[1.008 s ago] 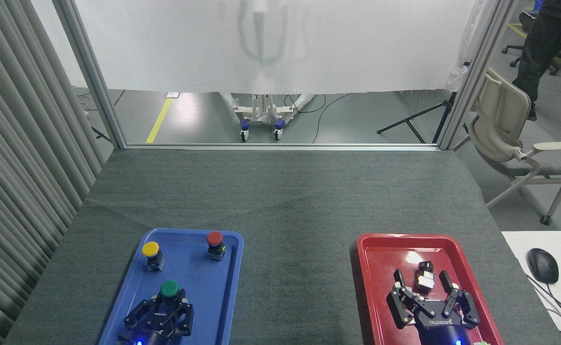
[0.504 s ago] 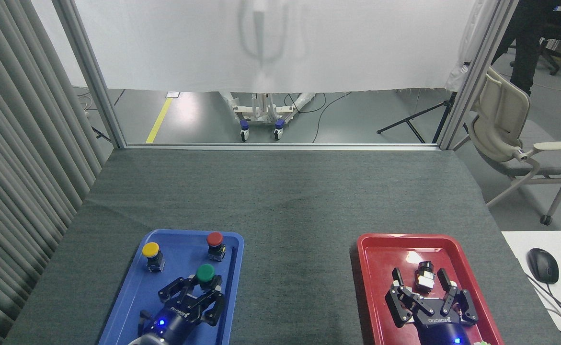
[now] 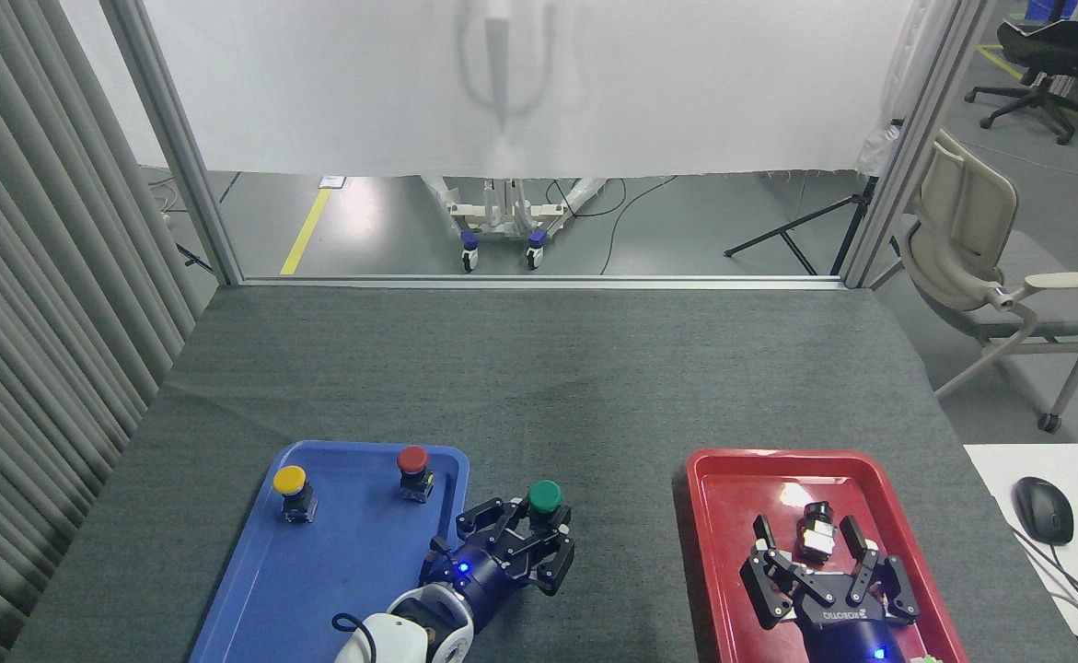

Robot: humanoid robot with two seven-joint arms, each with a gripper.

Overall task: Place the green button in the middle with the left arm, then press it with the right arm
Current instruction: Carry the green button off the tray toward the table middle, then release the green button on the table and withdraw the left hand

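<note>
The left gripper [image 3: 539,534] pinches the green button [image 3: 545,497] by its switch body, the cap standing up between the fingertips, over the bare dark grey cloth [image 3: 594,387] just right of the blue tray [image 3: 253,571]. Whether the button already rests on the cloth or hangs just above it cannot be told from this view.

The main risk, as a judgement: the button is small and top-heavy, so a release from any height or at a tilt could tip it on its side, leaving the cap out of reach for a press from above. The textured cloth may also catch the base. A release this close to the blue tray's edge would leave the button off the middle, between the trays. The right gripper [image 3: 819,557], fingers spread over the red tray [image 3: 713,497] around a small black-and-silver part [image 3: 815,532], must lift clear of that part before it crosses, or it could drag it along.

Compared with a second ago, the green button has left the blue tray, carried rightward past its rim; the yellow button [image 3: 289,481] and red button [image 3: 411,459] stand where they were, and the right gripper has not shifted
</note>
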